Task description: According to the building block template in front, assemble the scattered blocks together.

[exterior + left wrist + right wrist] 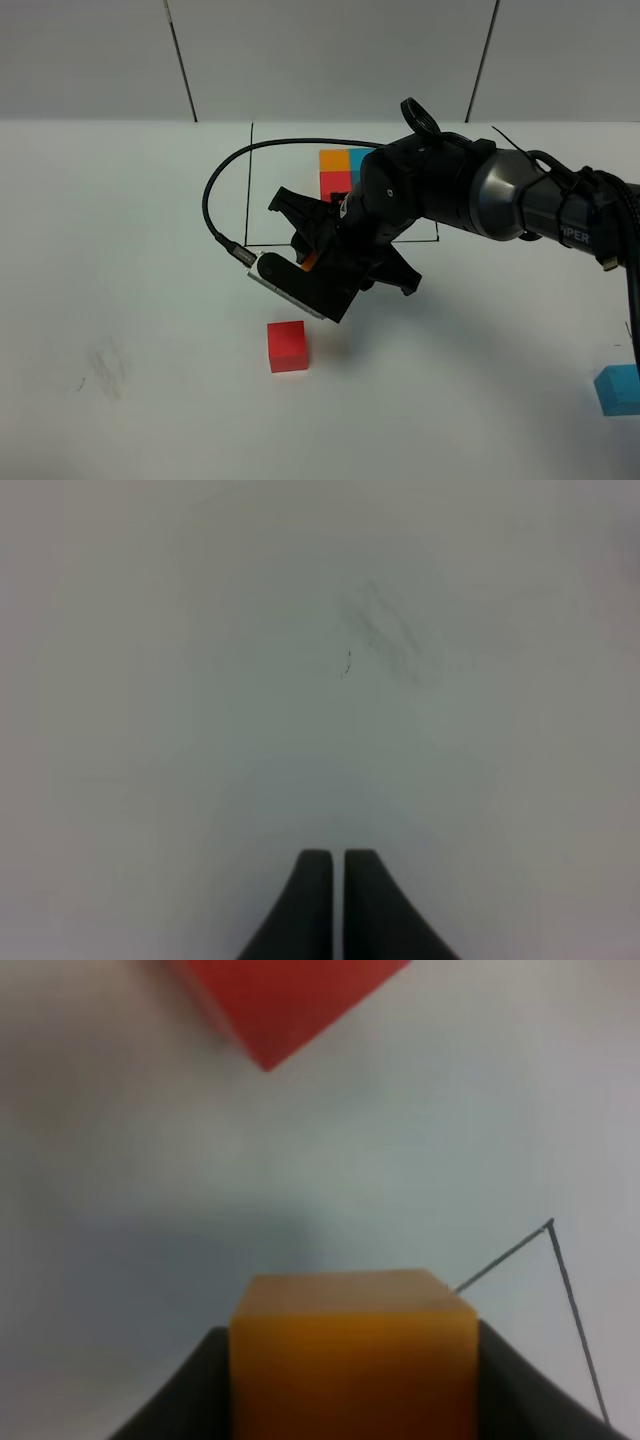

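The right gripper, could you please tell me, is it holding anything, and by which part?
The right gripper holds the orange cube, clamped by two opposite side faces.

Right arm (480, 195) overhangs template (335, 160); red cube (287, 346) stands free.

The right arm (500, 195) enters from the right edge of the exterior high frame and stretches leftward to the centre, its thick dark forearm sloping slightly upward. At the wrist it bends down and toward the lower left, so the right hand (310, 262) hangs just above the table near the middle of the frame. In the right wrist view its two black fingers (180, 1400) stand partly apart at the bottom edge, pressed against opposite sides of an orange cube (352, 1360). The left hand (338, 900) shows only in the left wrist view, at bottom centre, its dark fingertips closed together with nothing between them.
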### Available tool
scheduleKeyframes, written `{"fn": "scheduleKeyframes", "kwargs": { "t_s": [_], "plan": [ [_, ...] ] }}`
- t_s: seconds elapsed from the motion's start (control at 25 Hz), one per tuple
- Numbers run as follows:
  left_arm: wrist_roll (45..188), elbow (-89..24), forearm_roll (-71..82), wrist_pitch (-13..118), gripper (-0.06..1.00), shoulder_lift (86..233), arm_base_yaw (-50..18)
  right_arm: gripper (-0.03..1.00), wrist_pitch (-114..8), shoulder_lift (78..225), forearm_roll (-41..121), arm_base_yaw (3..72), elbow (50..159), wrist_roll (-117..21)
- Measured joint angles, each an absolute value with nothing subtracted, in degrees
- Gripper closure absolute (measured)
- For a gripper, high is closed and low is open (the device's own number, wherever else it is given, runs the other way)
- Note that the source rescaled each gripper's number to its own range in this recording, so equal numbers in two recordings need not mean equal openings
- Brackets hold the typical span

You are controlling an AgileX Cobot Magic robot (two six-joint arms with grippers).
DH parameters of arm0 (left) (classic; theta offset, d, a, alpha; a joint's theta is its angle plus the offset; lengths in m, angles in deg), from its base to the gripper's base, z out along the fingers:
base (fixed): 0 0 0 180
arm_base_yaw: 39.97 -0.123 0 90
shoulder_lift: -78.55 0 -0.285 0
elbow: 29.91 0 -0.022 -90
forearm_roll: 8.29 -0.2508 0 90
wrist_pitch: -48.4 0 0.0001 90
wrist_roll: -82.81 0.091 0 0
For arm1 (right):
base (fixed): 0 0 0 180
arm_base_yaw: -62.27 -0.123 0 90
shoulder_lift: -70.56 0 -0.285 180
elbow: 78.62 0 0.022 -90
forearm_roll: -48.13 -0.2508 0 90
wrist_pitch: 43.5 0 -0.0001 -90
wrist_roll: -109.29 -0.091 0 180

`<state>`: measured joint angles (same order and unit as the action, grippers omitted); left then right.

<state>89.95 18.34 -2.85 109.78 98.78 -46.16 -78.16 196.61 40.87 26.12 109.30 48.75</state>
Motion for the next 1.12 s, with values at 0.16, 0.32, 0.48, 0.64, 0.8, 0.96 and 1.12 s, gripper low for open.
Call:
{"fn": "scheduleKeyframes", "kwargs": {
  "t_s": [0.16,0.32,0.48,0.64,0.8,0.96,1.12],
  "plan": [
    [89.95,18.34,-2.85,109.78,0.94,98.78,-46.16,0.42,-79.05,196.61,40.87,26.12,109.30,48.75],
    [89.95,18.34,-2.85,109.78,0.94,98.78,-46.16,0.42,-79.17,196.61,40.46,26.12,109.30,48.75],
    [89.95,18.34,-2.85,109.78,0.94,98.78,-46.16,0.42,-79.33,196.61,40.24,26.12,109.30,48.75],
    [89.95,18.34,-2.85,109.78,0.94,98.78,-46.16,0.42,-80.30,196.61,40.15,26.12,109.30,48.80],
    [89.95,18.34,-2.85,109.78,0.94,98.78,-46.16,0.42,-80.61,196.61,40.15,26.12,109.30,48.80],
    [89.95,18.34,-2.85,109.78,0.94,98.78,-46.16,0.42,-80.96,196.67,40.84,26.12,110.81,48.80],
    [89.95,18.34,-2.85,109.78,0.94,98.78,-46.16,0.42,-84.30,196.67,42.33,25.85,115.24,48.80]
  ]
}}
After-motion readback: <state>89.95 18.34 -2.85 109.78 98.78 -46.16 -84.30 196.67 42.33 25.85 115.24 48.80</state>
